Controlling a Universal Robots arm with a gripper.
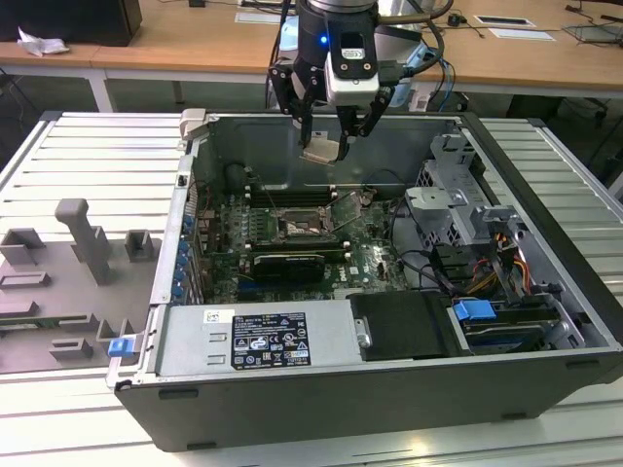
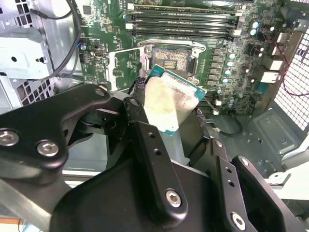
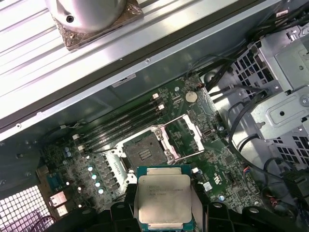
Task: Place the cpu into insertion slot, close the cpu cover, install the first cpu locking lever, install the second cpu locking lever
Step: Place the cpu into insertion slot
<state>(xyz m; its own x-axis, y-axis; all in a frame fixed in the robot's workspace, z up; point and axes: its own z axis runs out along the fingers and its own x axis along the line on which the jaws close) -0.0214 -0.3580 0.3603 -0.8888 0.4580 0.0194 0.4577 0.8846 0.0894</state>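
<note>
One pincer (image 1: 326,146): closed onto the chip, with a finger (image 2: 140,116) pressed against each of two opposite edges; hanging at twelve o'clock over the open case in the exterior view.
Chip (image 1: 321,152) (image 2: 169,101) (image 3: 163,198): pale metal top facing both wrist views, green rim showing around it; carried in the air above the board, touching only the fingers.
Socket (image 1: 297,229) (image 2: 171,59) (image 3: 145,152): dark square with bare contacts, nothing seated in it; toward six o'clock from the pincer in the exterior view.
Cover (image 3: 195,130): thin silver frame swung open, lying off to one side of the socket and not over it.
Memory slots (image 1: 292,195) (image 3: 120,128): long and black, just beside the socket at its twelve o'clock in the exterior view.
Black card (image 1: 287,265): at the socket's six o'clock, near it.
Case (image 1: 292,399): on its side, lid off, resting on the ribbed metal worktop (image 1: 88,146).
Grey blocks (image 1: 83,243): several on the worktop at nine o'clock from the case.
</note>
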